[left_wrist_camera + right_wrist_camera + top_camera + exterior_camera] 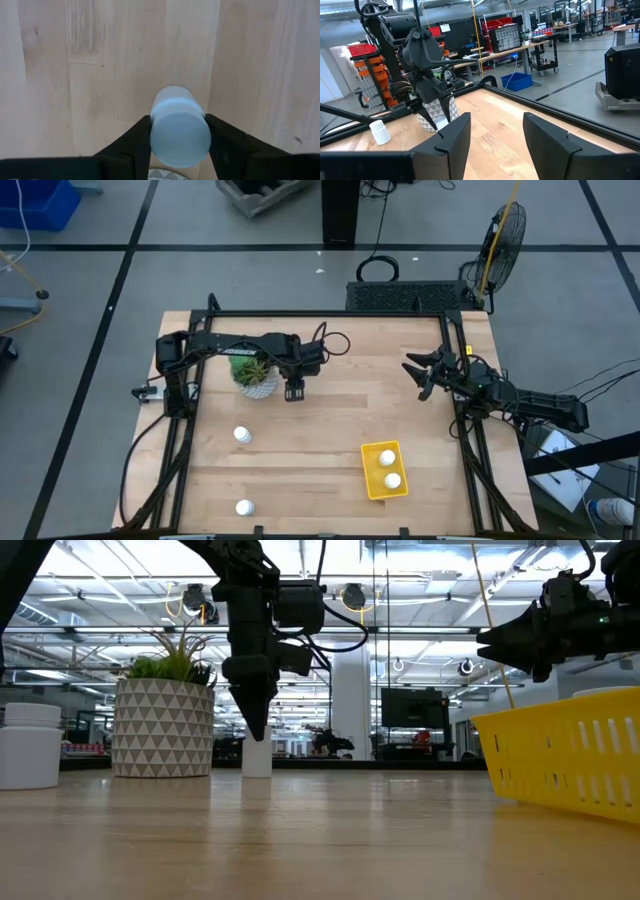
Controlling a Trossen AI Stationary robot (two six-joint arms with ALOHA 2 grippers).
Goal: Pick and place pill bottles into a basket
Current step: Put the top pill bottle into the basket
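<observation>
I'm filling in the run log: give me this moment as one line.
left gripper: shut on pill bottle standing on table beside plant | right gripper: open, waiting at right edge | basket: two bottles inside | two loose

Five white pill bottles (pixel 242 435), two of them standing in the one yellow basket (pixel 371 484), one potted plant (pixel 257 376), and two robot arms over one wooden table (pixel 340 420).

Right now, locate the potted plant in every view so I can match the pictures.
High view: potted plant upper left on the table.
Low view: left, on the table.
Left wrist view: only a sliver of the pot at the bottom edge.
Right wrist view: left of centre.
Shared landmark: the left pincer, closed on a pill bottle beside the plant.
</observation>
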